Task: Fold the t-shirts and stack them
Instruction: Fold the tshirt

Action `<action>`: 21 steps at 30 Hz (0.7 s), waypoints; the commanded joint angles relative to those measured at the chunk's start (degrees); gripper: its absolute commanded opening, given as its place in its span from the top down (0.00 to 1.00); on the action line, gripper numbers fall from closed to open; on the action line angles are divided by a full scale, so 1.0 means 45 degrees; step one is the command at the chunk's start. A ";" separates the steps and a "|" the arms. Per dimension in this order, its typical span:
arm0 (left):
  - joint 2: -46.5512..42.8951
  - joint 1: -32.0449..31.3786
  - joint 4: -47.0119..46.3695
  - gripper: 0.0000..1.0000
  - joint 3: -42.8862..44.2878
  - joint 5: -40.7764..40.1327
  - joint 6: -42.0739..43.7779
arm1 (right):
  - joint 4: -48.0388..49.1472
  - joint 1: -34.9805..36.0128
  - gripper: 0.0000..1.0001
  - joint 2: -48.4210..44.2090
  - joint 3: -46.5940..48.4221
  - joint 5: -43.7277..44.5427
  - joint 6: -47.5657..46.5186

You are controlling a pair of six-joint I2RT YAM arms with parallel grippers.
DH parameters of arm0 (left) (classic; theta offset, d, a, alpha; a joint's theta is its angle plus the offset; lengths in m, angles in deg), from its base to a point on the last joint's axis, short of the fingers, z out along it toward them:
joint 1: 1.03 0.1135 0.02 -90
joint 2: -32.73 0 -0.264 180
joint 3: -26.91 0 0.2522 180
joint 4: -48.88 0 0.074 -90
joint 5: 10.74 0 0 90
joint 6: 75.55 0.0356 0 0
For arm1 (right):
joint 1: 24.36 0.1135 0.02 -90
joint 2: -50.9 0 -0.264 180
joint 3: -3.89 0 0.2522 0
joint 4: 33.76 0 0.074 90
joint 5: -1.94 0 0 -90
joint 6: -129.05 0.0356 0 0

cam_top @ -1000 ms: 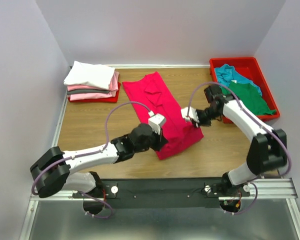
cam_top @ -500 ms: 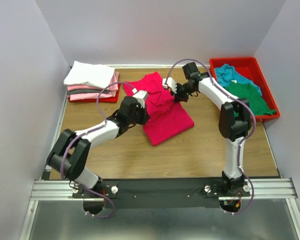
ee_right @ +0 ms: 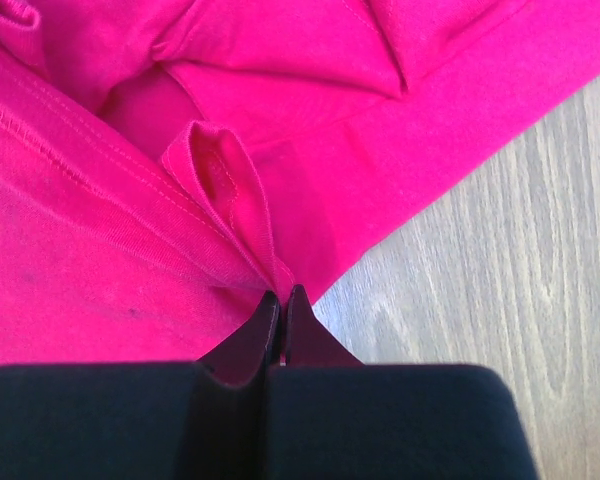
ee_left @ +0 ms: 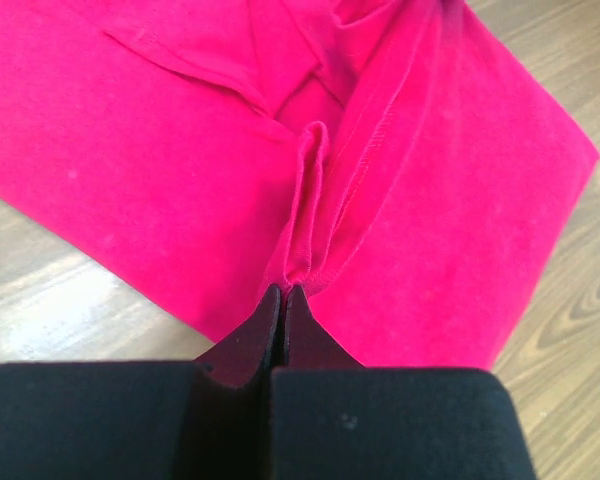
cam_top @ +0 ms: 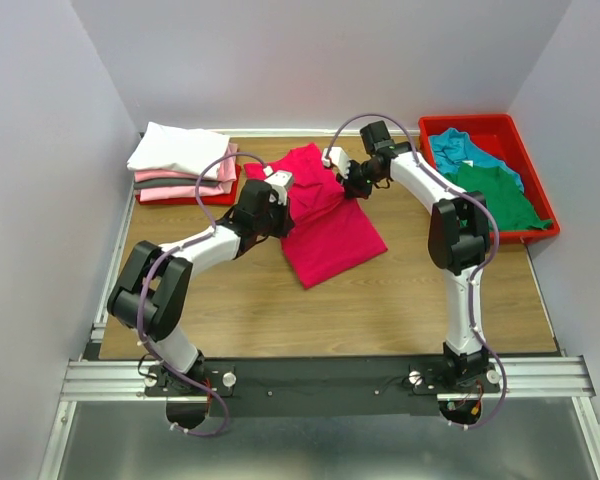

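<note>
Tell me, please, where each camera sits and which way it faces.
Top external: above, behind the robot, looking down at the wooden table; left arm and right arm show.
Left wrist: on its arm, facing down; left gripper shut on the crimson-pink cloth t-shirt.
Right wrist: likewise; right gripper pinches its fold.
Shared: all three show that t-shirt.

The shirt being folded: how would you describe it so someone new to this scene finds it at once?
On the wooden table, between the pile of folded shirts at far left and the red tray at far right, lies the crimson shirt. It alone is spread on bare wood, pinched by the left pincer and right pincer.
</note>
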 commanded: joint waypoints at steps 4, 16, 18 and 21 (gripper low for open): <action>0.0546 0.0190 0.0101 1.00 0.0450 0.0309 0.0366 | 0.0386 0.0094 1.00 0.0348 0.0283 0.0336 0.0314; 0.0957 0.0249 0.0529 0.90 0.0957 -0.0217 0.0502 | 0.0600 0.0152 0.86 0.0621 0.0536 0.0647 0.0859; 0.1054 0.0269 0.0958 0.60 0.1366 -0.1265 0.0483 | 0.1145 0.0172 0.50 0.0661 0.0634 0.0959 0.2160; 0.0860 0.0327 0.1660 0.41 0.2361 -0.3603 0.0619 | 0.3210 0.0172 0.24 0.0350 0.0576 0.2149 0.4488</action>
